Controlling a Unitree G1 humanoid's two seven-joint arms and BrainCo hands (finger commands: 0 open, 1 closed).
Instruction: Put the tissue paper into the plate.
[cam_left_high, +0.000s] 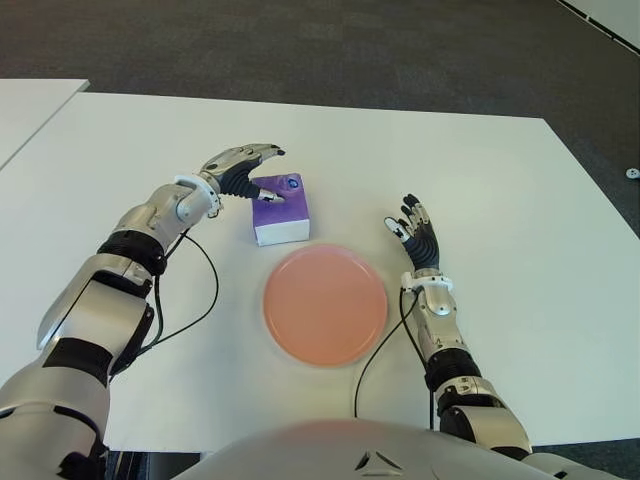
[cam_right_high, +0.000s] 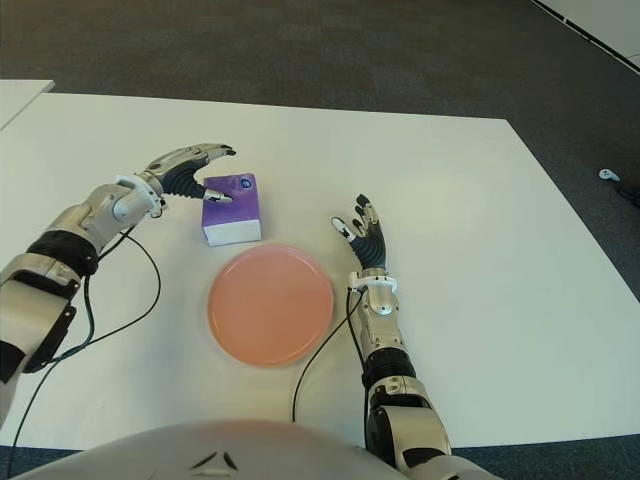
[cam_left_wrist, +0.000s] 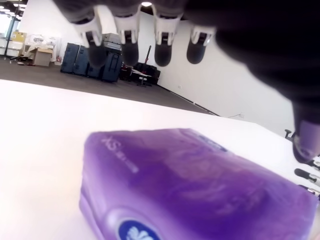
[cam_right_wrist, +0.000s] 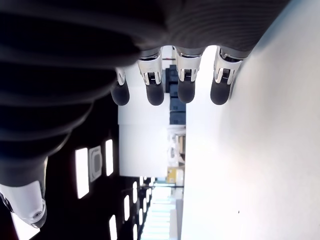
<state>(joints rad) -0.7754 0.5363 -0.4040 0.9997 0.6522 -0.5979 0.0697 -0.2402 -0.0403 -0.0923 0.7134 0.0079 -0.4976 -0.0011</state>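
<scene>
The left hand (cam_left_high: 245, 168) is hovering over the purple tissue pack (cam_left_high: 279, 208), its fingers (cam_left_high: 262, 152) spreading above the pack's far end and the thumb reaching in over the pack's top; nothing is being gripped, and the left wrist view is showing clear space between the fingertips (cam_left_wrist: 129, 49) and the pack (cam_left_wrist: 195, 190) below. Whether the thumb is touching the pack cannot be told.

The tissue pack is lying flat on the white tabletop (cam_left_high: 480, 180), toward the middle and well in from every edge, just beyond the far rim of the pink plate (cam_left_high: 325, 304) and slightly to its left. The two are sitting close together without overlapping. The plate is holding nothing.

The pack is bearing a round blue emblem with a white leaf-like mark on its top, and pale lettering along one edge that is too blurred to read.

The right hand (cam_left_high: 415, 235) is showing just to the right of the plate, fingers extended and relaxed, holding nothing.
</scene>
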